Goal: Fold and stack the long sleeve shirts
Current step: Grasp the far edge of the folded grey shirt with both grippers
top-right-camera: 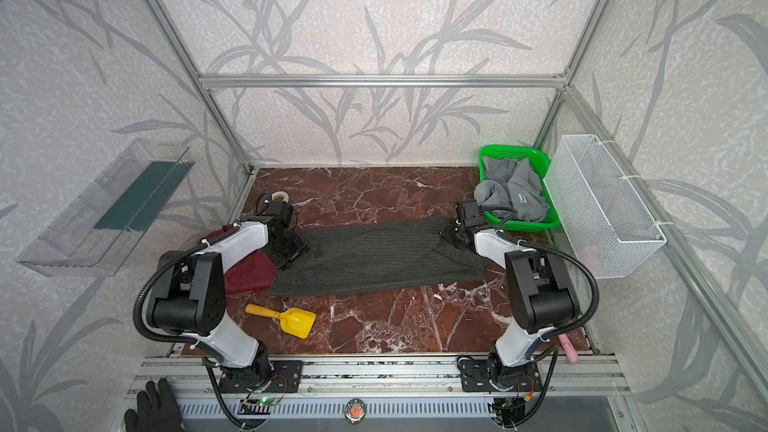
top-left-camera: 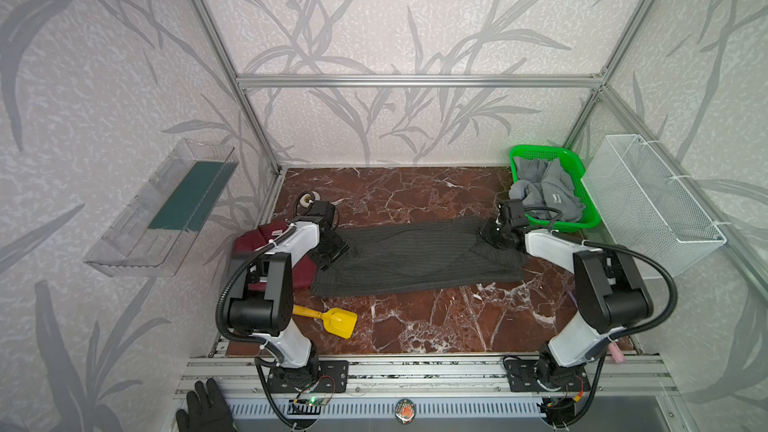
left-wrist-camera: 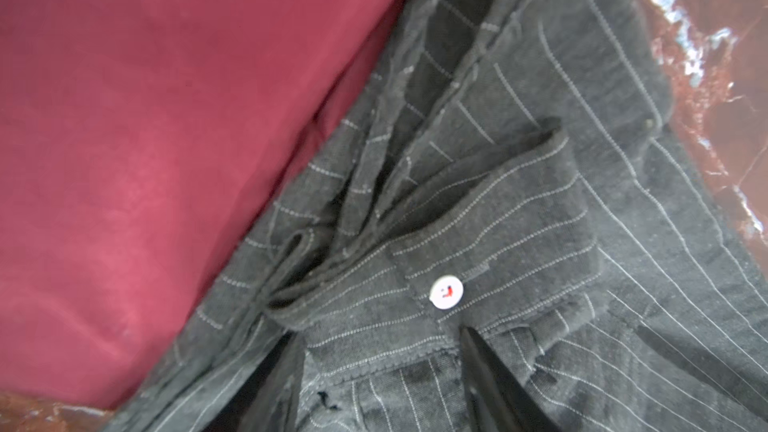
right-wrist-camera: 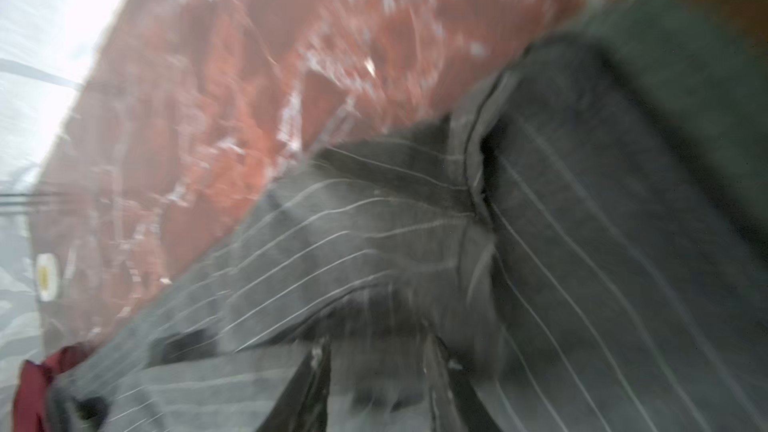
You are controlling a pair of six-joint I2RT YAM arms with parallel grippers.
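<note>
Pinstripe shirt (top-left-camera: 415,259) flat on desk (top-left-camera: 415,326), left of basket (top-left-camera: 573,224). Maroon shirt (top-left-camera: 257,234) farther left, touching it. Grey shirt (top-left-camera: 544,189) heaped in basket. Left gripper (left-wrist-camera: 374,351) jaws spread astride cuff. Right gripper (right-wrist-camera: 378,367) at shirt end nearest basket; view blurred, cannot tell jaws.

We list: counter (top-left-camera: 436,326), glossy red-brown marble look; pinstriped shirt (top-left-camera: 415,259), matt woven cloth; maroon shirt (left-wrist-camera: 166,118), smooth cloth; basket (top-left-camera: 540,150), green plastic; scoop (top-left-camera: 340,321), yellow plastic; wall basket (top-left-camera: 648,201), white metal mesh.
</note>
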